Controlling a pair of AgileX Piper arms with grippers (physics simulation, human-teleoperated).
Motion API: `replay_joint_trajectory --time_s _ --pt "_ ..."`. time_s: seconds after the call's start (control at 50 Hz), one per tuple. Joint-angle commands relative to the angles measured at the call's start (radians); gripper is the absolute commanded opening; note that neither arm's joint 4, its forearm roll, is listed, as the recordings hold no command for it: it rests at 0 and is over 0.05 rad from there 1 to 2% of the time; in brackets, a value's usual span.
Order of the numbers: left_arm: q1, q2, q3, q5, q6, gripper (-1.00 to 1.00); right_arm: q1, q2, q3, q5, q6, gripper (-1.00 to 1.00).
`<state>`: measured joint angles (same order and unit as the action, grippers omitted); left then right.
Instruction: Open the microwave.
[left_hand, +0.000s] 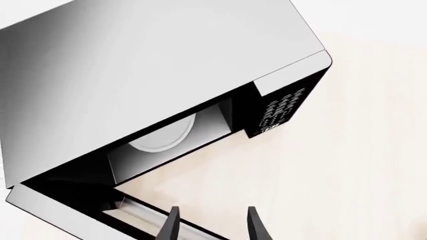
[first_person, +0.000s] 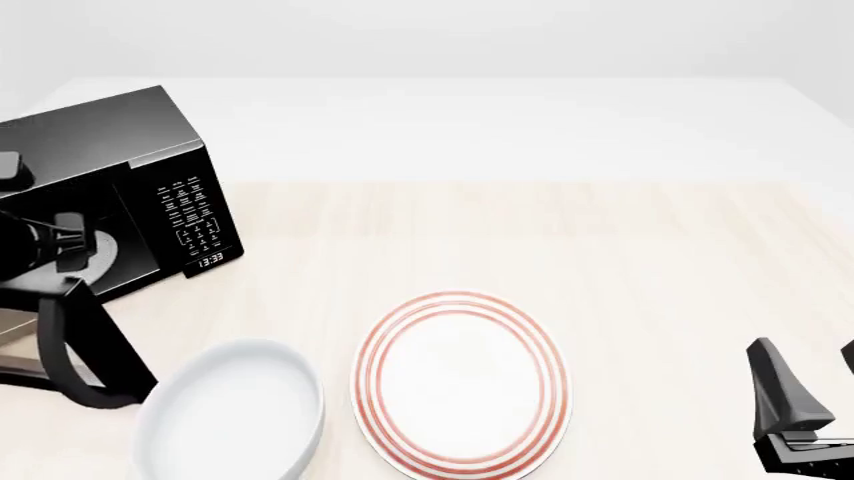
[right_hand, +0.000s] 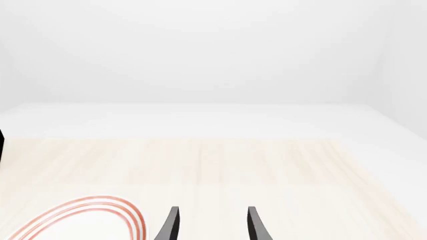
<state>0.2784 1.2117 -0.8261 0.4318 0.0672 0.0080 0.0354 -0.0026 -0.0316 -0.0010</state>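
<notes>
Already the microwave (first_person: 120, 200), at ten o'clock on the table (first_person: 534, 230), stands ajar. Left gripper (left_hand: 212, 225) wide, holding nothing, at the door (left_hand: 143, 215); it should sweep outward along the hinge arc.

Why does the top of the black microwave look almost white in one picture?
Left wrist view: glare washes the microwave's glossy top to pale grey-white. Front view: the same top reads dark grey-black, with only a soft sheen. Right wrist view: evenly bright, no glare, everything sharp.

The microwave (first_person: 134, 190) stands with its door (first_person: 80, 340) swung open, beside a white bowl (first_person: 230, 415).
</notes>
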Motion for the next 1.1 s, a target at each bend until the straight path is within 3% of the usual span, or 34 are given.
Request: replay_joint_trajectory --time_s 0.02,0.9,0.92,1.1 --pt "0.013 -0.031 0.070 0.010 -0.018 1.00 0.000 0.000 0.000 0.000 0.000 1.00" --pt "0.013 -0.067 0.102 0.011 -0.027 1.00 0.000 0.000 0.000 0.000 0.000 1.00" --pt "0.080 -0.138 0.143 0.056 -0.033 1.00 0.000 0.000 0.000 0.000 0.000 1.00" --pt "0.084 -0.142 0.149 0.053 -0.039 1.00 0.000 0.000 0.000 0.000 0.000 1.00"
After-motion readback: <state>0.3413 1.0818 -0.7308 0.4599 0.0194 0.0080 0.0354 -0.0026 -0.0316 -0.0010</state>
